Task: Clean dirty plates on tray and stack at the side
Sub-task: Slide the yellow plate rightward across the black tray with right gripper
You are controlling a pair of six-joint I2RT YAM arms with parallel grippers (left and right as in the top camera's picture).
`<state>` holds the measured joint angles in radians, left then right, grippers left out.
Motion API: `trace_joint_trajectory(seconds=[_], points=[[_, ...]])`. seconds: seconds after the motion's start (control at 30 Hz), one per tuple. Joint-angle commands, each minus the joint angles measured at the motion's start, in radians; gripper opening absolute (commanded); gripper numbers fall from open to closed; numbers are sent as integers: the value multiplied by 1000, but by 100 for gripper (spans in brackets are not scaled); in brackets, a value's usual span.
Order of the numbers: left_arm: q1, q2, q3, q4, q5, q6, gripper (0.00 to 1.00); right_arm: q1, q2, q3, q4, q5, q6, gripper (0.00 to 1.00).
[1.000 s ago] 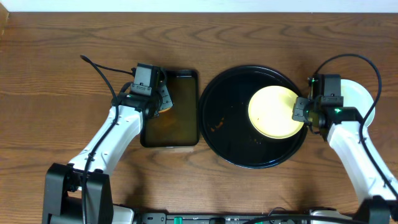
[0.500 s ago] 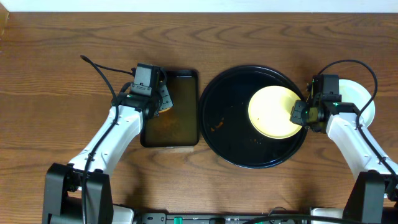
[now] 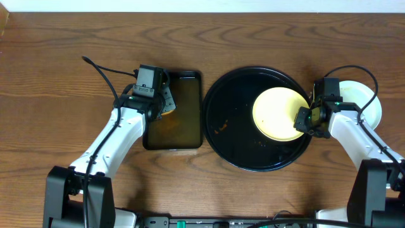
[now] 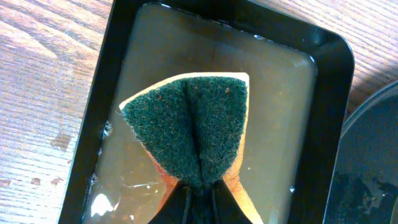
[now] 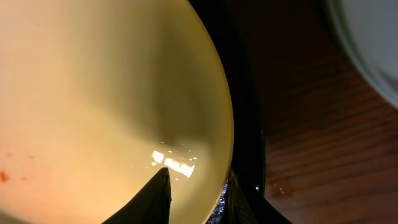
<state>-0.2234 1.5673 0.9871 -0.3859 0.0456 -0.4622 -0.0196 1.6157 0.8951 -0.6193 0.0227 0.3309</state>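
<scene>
The pale yellow plate (image 3: 275, 114) lies on the right half of the black tray (image 3: 234, 101). My right gripper (image 3: 302, 120) sits at the plate's right edge. In the right wrist view its fingers (image 5: 199, 180) straddle the rim of the yellow plate (image 5: 93, 93), one finger on top and one outside, not yet closed on it. A mint-white plate (image 3: 366, 104) rests on the table right of the tray, partly under my right arm. My left gripper (image 3: 166, 101) is shut on a green-and-yellow sponge (image 4: 193, 130), folded and held over the basin.
The rectangular black basin (image 3: 186, 144) of brownish water stands left of the tray, nearly touching it. Orange smears (image 3: 220, 128) lie on the tray floor. A black cable (image 3: 104, 69) runs over the table behind my left arm.
My right gripper has slid a little toward me and leftward along the yellow plate's edge. The plate has stayed in place. The left arm and sponge have not moved.
</scene>
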Motion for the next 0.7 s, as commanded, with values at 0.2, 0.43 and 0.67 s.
trace_joint_trajectory(seconds=[0.2, 0.43, 0.67], points=[[4, -2, -1, -3, -12, 21, 8, -24, 8, 8, -13, 18, 50, 30], [4, -2, -1, -3, -12, 20, 8, -29, 8, -70, 92, -14, 110, 30], [4, -2, -1, -3, -12, 20, 8, -29, 8, -109, 148, -17, 126, 19]])
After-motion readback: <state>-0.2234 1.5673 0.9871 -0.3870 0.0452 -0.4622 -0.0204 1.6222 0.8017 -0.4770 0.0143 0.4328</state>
